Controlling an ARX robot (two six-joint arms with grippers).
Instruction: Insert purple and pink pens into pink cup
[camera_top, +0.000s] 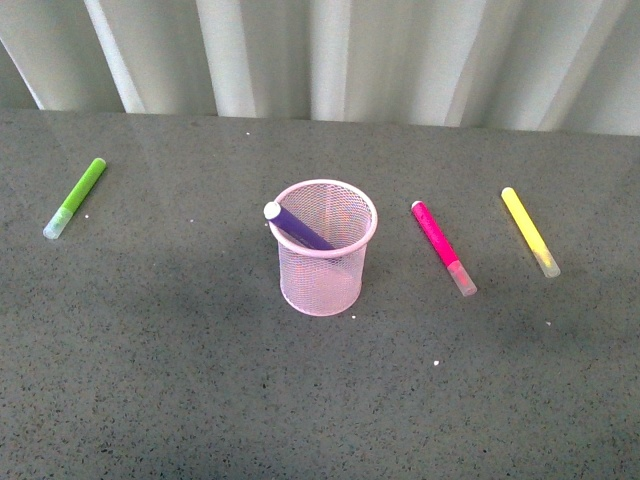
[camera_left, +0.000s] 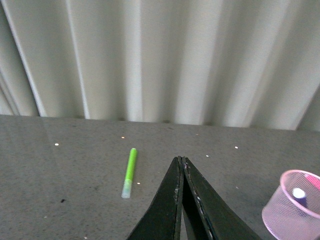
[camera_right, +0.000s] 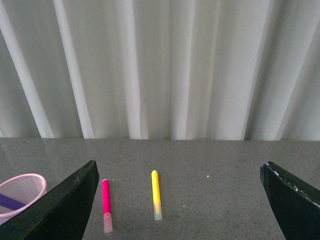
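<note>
The pink cup (camera_top: 324, 248) stands upright at the middle of the grey table; it also shows in the left wrist view (camera_left: 294, 211) and the right wrist view (camera_right: 19, 191). The purple pen (camera_top: 297, 227) leans inside it, one end resting on the rim. The pink pen (camera_top: 442, 247) lies flat on the table right of the cup, apart from it, also in the right wrist view (camera_right: 106, 205). Neither arm shows in the front view. My left gripper (camera_left: 181, 160) is shut on nothing, above the table. My right gripper (camera_right: 180, 172) is wide open and empty.
A lime-green marker (camera_top: 75, 197) lies at the far left of the table (camera_top: 180, 380). A yellow marker (camera_top: 529, 231) lies right of the pink pen. A white pleated curtain (camera_top: 330, 55) hangs behind the table's back edge.
</note>
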